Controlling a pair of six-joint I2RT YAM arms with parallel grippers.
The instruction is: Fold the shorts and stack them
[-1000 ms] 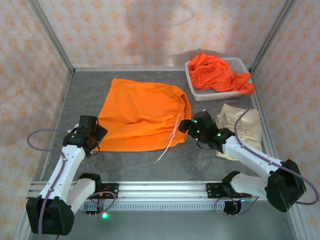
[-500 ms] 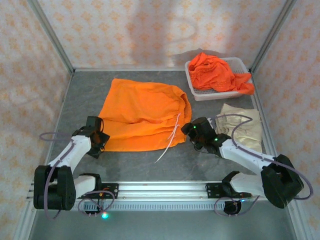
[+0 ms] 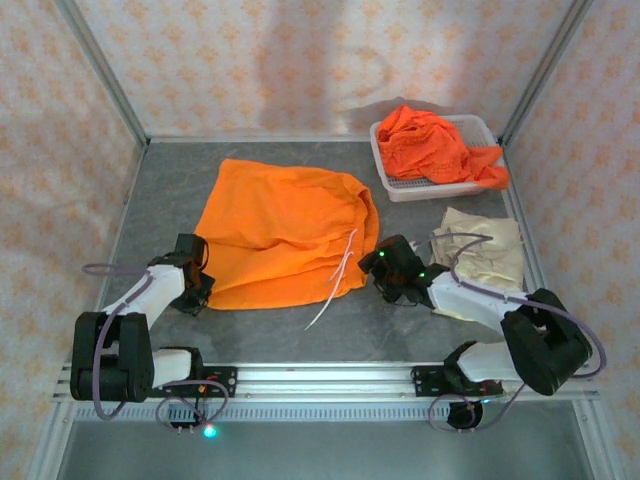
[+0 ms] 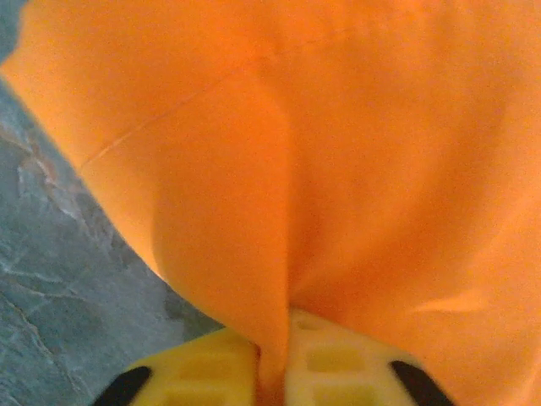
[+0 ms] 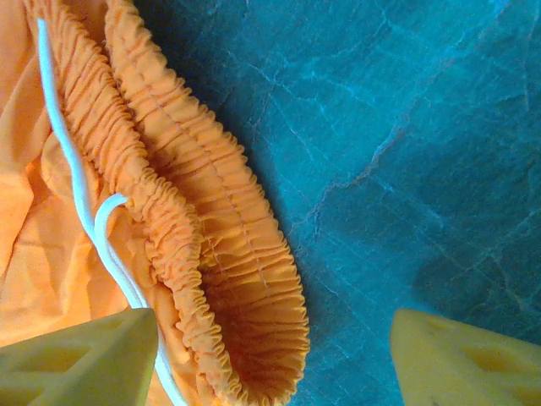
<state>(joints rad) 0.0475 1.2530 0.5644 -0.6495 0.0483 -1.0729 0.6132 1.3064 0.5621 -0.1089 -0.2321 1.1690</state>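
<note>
Entry: bright orange cloth shorts (image 3: 285,230), spread flat: left claw (image 4: 272,372) pinched shut on hem (image 4: 220,254), right claw (image 5: 272,355) agape astride waistband corner (image 5: 245,338); I should seat it deeper, close, then fold.

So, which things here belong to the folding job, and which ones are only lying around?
Belongs to the job:
- spread orange shorts
- crumpled orange shorts in the basket
- beige shorts

Just lying about:
- white basket, a container only
</note>
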